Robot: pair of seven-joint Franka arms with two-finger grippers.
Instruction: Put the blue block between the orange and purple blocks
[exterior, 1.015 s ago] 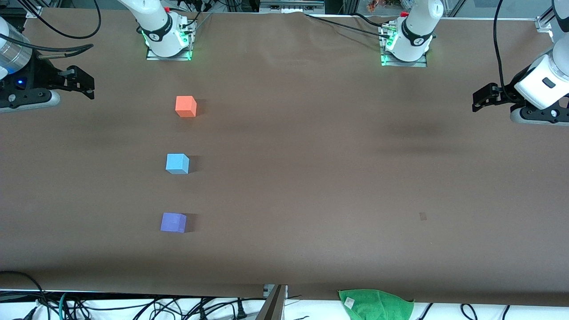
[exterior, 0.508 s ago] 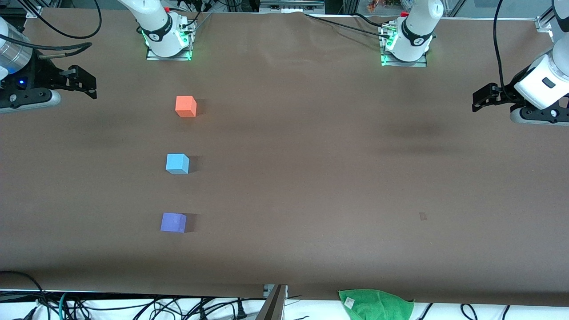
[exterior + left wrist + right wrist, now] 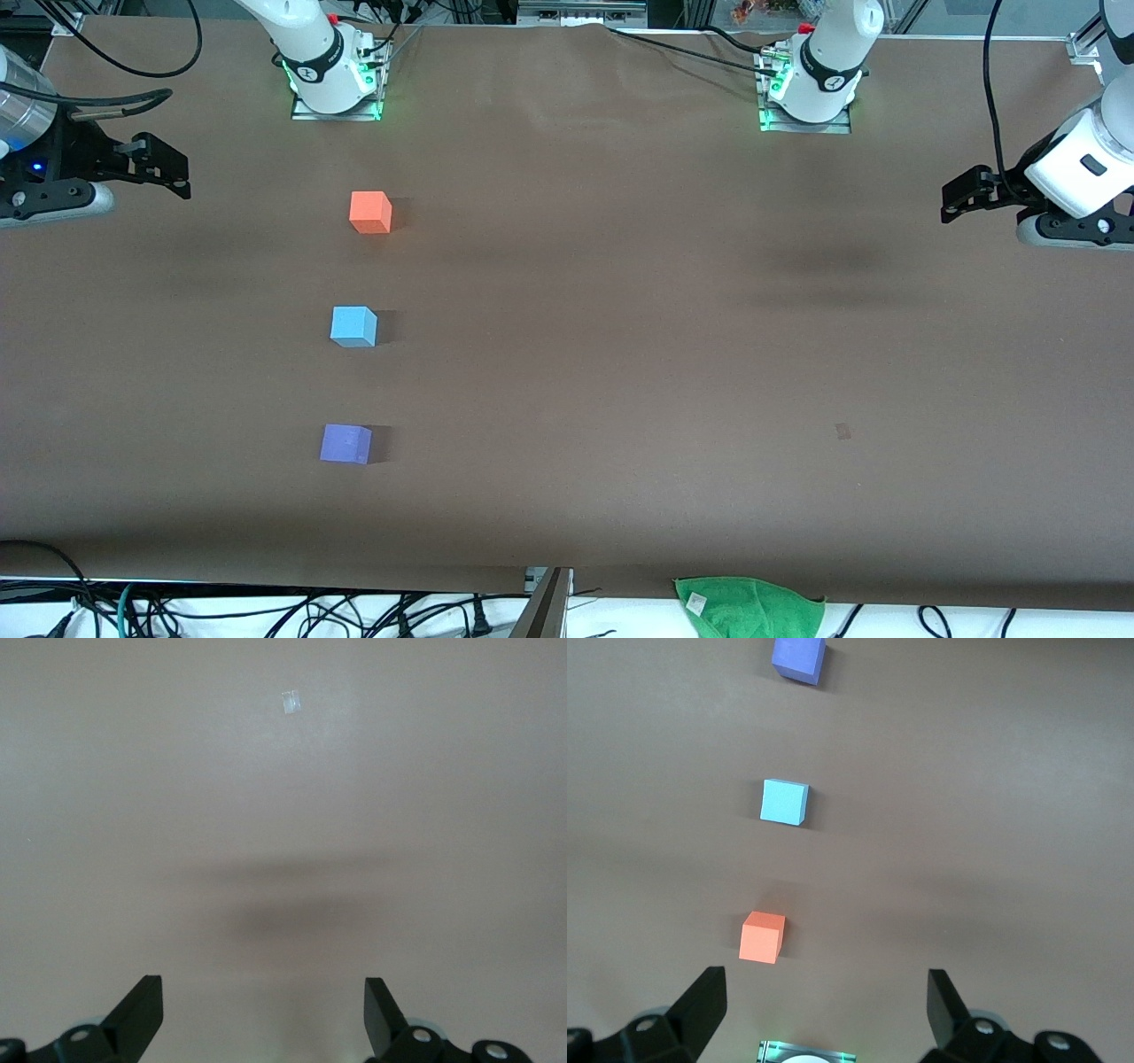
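Three small cubes stand in a line on the brown table point(image 3: 620, 354), toward the right arm's end. The orange block point(image 3: 370, 212) is farthest from the front camera and the purple block point(image 3: 345, 443) is nearest. The blue block point(image 3: 353, 326) stands between them, apart from both. The right wrist view shows the same row: orange block point(image 3: 762, 937), blue block point(image 3: 784, 802), purple block point(image 3: 798, 657). My right gripper point(image 3: 173, 168) point(image 3: 824, 1001) hangs open and empty over its end of the table. My left gripper point(image 3: 957, 197) point(image 3: 263, 1010) waits open and empty over its end.
A green cloth point(image 3: 749, 605) lies at the table's edge nearest the front camera, with cables beside it. A small pale mark point(image 3: 842, 431) point(image 3: 291, 701) is on the table toward the left arm's end. The arm bases point(image 3: 335, 84) point(image 3: 808, 93) stand along the farthest edge.
The right gripper has not moved. The blocks and the left arm have not moved.
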